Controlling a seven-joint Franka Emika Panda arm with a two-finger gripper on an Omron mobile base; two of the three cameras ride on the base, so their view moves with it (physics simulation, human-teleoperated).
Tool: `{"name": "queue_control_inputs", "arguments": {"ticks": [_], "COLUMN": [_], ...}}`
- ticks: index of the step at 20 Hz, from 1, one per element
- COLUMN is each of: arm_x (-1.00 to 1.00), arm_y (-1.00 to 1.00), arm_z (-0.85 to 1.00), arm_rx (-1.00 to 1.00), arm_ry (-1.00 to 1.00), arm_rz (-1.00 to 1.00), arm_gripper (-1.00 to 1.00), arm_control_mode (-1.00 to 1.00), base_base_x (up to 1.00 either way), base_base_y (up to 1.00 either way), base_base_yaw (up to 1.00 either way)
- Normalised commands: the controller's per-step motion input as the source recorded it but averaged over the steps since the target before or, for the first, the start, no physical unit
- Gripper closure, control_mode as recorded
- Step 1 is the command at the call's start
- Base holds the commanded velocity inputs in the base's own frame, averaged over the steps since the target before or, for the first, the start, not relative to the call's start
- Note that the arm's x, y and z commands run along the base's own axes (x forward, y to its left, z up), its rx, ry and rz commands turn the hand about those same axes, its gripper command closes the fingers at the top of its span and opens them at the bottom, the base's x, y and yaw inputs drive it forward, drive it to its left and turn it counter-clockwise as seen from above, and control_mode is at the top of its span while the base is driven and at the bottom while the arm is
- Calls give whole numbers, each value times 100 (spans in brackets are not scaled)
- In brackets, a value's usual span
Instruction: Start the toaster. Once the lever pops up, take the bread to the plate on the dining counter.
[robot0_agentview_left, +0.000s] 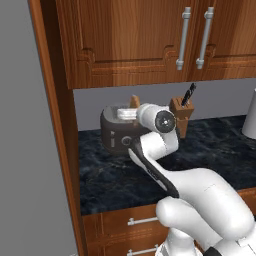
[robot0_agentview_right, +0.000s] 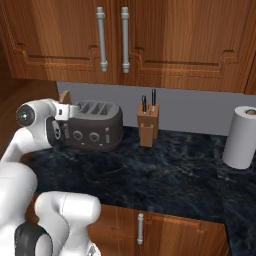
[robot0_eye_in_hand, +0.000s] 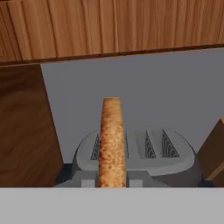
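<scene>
The dark grey toaster (robot0_agentview_left: 117, 135) (robot0_agentview_right: 95, 127) (robot0_eye_in_hand: 144, 153) stands at the back of the black counter, against the wall. The bread (robot0_eye_in_hand: 112, 140), a tan slice seen edge-on, rises upright in front of the toaster's slotted top. My gripper (robot0_eye_in_hand: 112, 183) is shut on its lower part. From the base cameras the bread (robot0_agentview_left: 134, 102) (robot0_agentview_right: 64, 96) pokes up above the toaster's left end, just over my white hand (robot0_agentview_left: 127, 115) (robot0_agentview_right: 65, 111). I cannot tell whether its bottom edge still sits in a slot. The plate and the dining counter are out of view.
A wooden knife block (robot0_agentview_left: 181, 114) (robot0_agentview_right: 148, 126) stands right of the toaster. A paper towel roll (robot0_agentview_right: 241, 137) is farther right. Wooden wall cabinets (robot0_agentview_right: 125, 40) hang low overhead, and a tall wooden side panel (robot0_agentview_left: 55, 125) closes the left.
</scene>
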Motion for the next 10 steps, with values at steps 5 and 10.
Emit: {"name": "queue_control_inputs", "arguments": {"ticks": [5, 10], "arm_x": [-53, -61], "arm_y": [-50, -43], "arm_z": [8, 2], "arm_rx": [-7, -7], "arm_ry": [12, 12], "arm_rz": [0, 0], "arm_gripper": [100, 100], "arm_control_mode": [-100, -100], "base_base_x": [0, 0], "base_base_y": [0, 0], "base_base_yaw": [0, 0]}}
